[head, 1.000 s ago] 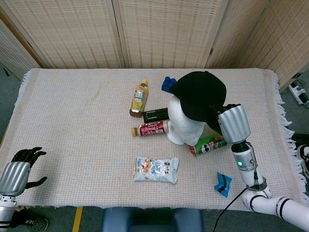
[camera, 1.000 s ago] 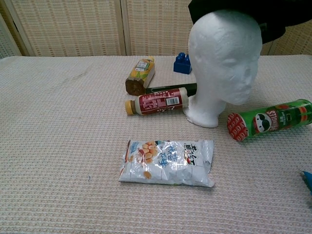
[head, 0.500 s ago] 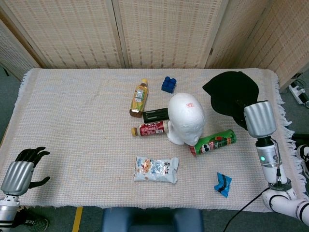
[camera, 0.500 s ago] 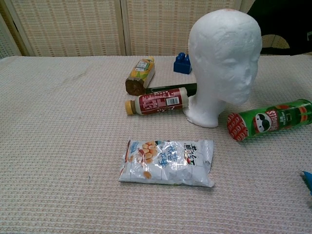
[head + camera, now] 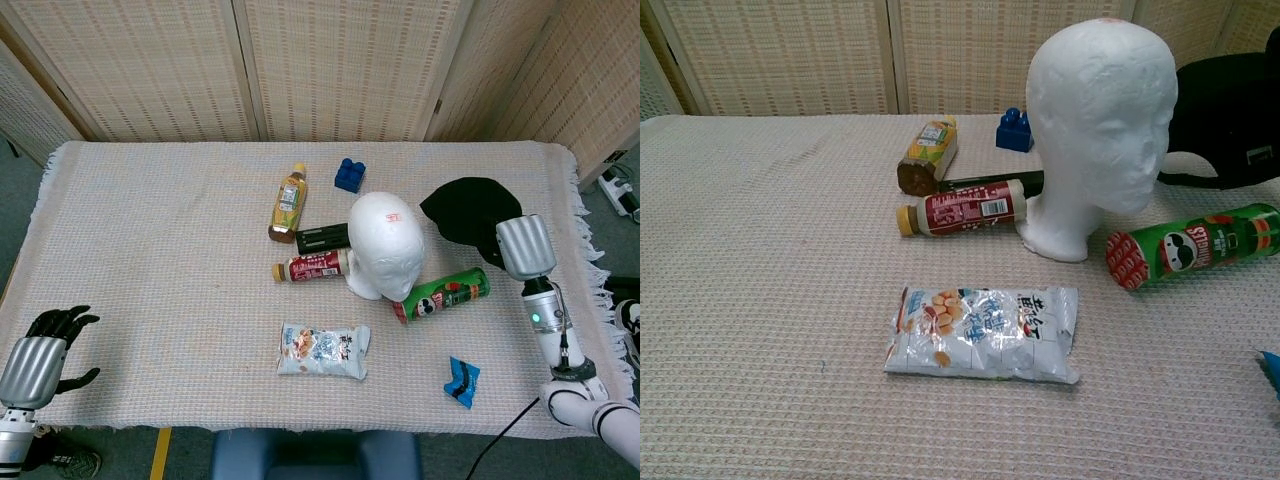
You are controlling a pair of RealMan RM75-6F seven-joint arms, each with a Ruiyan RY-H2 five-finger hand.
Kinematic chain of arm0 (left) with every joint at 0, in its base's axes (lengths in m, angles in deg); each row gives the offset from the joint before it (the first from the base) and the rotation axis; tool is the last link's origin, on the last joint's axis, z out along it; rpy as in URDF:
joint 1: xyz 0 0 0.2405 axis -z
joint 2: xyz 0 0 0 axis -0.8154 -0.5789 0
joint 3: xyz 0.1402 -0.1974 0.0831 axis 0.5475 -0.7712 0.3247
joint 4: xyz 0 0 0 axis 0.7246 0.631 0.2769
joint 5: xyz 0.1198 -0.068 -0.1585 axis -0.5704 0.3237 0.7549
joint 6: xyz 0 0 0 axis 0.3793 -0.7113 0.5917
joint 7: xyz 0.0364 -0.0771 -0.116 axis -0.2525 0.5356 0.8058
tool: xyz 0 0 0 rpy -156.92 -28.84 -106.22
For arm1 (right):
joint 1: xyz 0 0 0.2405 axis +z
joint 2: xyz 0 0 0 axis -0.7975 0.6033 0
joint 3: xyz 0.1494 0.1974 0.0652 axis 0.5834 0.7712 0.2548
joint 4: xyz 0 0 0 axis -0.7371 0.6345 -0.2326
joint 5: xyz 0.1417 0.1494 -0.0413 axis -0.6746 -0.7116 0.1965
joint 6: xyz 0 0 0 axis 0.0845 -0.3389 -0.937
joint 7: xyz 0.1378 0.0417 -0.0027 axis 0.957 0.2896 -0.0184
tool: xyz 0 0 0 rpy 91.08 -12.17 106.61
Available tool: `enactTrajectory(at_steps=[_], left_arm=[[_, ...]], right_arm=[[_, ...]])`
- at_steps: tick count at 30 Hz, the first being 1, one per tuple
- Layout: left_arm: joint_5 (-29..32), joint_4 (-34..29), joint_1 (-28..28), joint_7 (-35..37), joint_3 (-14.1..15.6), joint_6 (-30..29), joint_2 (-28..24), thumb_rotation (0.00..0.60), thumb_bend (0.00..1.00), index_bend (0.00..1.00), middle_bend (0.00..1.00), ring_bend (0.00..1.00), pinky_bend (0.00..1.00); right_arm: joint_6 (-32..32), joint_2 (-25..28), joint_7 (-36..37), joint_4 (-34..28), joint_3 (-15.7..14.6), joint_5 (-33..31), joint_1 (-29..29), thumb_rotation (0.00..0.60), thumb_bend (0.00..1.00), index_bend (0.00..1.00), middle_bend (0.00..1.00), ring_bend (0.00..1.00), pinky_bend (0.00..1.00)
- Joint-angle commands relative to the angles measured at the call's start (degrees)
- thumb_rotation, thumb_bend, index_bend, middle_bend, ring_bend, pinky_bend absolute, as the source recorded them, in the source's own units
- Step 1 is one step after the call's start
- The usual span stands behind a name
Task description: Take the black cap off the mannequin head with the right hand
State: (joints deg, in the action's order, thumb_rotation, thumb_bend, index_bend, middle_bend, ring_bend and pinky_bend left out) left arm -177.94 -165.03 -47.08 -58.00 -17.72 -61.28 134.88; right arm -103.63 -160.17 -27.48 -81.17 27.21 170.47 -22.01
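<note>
**Cap's off the head, sitting by the right hand**

Closest to the robot, the left hand [image 5: 35, 362] hangs at the table's [image 5: 150, 300] near left corner, fingers spread apart, holding nothing. Only the head view catches it. Same goes for the small blue packet [image 5: 462, 381] near the right edge; the chest view just clips a sliver of it.

Next up is the snack bag [image 5: 983, 332], lying flat and sealed, printed snack pieces on the front. Past that, a green chip can [image 5: 1195, 243] lies on its side, lid on, just right of the white head [image 5: 1098, 120], which stands upright and bare.

The right hand [image 5: 523, 246] is beside the can, and the cap [image 5: 468, 209] lies at its far side, right of the head. I can't tell whether the fingers are clamped on it, since the hand's back hides them. The chest view shows the cap [image 5: 1230, 120] down low behind the can, but no hand.

Left of the head: a red-label bottle [image 5: 965, 210] on its side, a black remote-looking thing [image 5: 322, 238] behind it, then a yellow-label bottle [image 5: 928, 152], both capped. Farthest back, a blue block [image 5: 1014, 130].
</note>
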Motion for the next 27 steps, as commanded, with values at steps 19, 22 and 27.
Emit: enactTrajectory(at_steps=[19, 22, 27], left_arm=[[-0.42, 0.23, -0.42, 0.82, 0.21, -0.48, -0.16, 0.6, 0.1, 0.3, 0.23, 0.23, 0.21], [-0.5, 0.6, -0.44, 1.2, 0.2, -0.56, -0.03, 0.6, 0.1, 0.3, 0.23, 0.23, 0.21], [-0.56, 1.08, -0.31, 1.75, 0.08, -0.5, 0.23, 0.6, 0.1, 0.29, 0.23, 0.23, 0.21]], right_arm=[[22.04, 3.04, 4.29, -5.76, -2.72, -9.53, 2.09, 0.6, 0.06, 0.0, 0.04, 0.0, 0.15], [19.43, 6.8, 2.86, -11.04, -3.02, -9.56, 0.15, 0.6, 0.05, 0.0, 0.04, 0.0, 0.14], [11.66, 13.3, -0.46, -20.48, -3.96, -8.72, -4.8, 0.6, 0.05, 0.0, 0.06, 0.05, 0.17]])
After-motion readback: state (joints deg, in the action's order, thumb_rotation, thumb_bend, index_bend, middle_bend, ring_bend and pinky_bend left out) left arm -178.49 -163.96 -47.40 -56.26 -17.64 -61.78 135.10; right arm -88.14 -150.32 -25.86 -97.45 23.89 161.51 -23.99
